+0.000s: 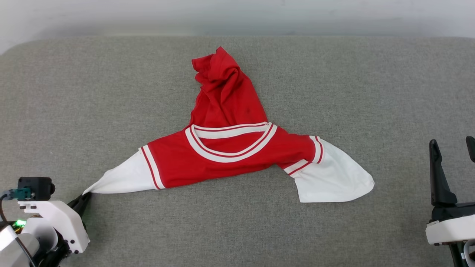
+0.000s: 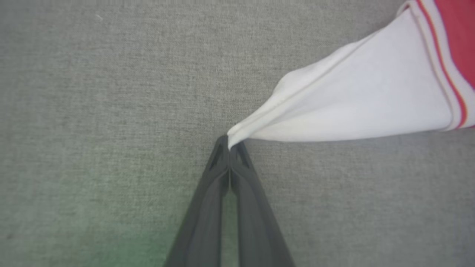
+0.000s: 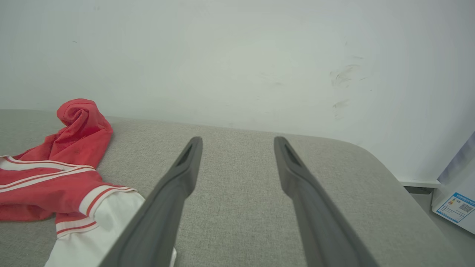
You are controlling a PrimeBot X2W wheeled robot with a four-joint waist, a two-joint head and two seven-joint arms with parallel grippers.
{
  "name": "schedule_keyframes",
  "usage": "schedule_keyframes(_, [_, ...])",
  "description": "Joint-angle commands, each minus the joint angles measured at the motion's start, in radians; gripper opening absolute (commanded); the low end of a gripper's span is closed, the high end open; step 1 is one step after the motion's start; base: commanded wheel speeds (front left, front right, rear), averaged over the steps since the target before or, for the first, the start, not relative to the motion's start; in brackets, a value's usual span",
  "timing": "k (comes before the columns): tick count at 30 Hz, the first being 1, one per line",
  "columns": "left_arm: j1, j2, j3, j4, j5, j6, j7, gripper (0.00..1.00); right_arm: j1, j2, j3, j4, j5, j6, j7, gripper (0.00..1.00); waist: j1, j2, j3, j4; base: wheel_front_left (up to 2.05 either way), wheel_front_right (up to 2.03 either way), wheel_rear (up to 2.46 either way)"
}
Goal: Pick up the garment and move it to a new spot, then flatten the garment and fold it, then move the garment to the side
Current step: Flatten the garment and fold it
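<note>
The garment [image 1: 226, 148], a red jersey with white sleeves and striped trim, lies crumpled in the middle of the grey padded surface, its body bunched into a peak toward the far side. My left gripper [image 1: 84, 197] is shut on the tip of the garment's left white sleeve [image 2: 352, 104], which is drawn taut to a point at the fingertips [image 2: 222, 142]. At the right edge my right gripper [image 1: 452, 144] stands open and apart from the other white sleeve [image 1: 334, 178]. In the right wrist view the garment [image 3: 55, 174] lies left of the open right gripper [image 3: 237, 142].
The grey padded surface [image 1: 371, 92] reaches to a pale wall [image 3: 237, 55] at the back, with rounded far corners. A white box with a blue label [image 3: 458, 205] stands beyond the right end of the surface.
</note>
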Motion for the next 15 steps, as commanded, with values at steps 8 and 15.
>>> schedule_keyframes(8, [-0.033,-0.024,0.006,-0.008,0.072,0.032,-0.137,1.00,-0.004,-0.047,0.023,-0.022,0.018,-0.001,0.040,1.00,0.0001,0.0000,-0.072,0.018,0.00,0.00,0.00])
schedule_keyframes(15, [-0.016,0.007,0.035,-0.118,0.129,0.117,-0.195,1.00,-0.032,-0.162,0.095,-0.054,0.056,-0.001,0.161,1.00,0.0001,0.0000,-0.098,0.024,0.00,0.00,0.00])
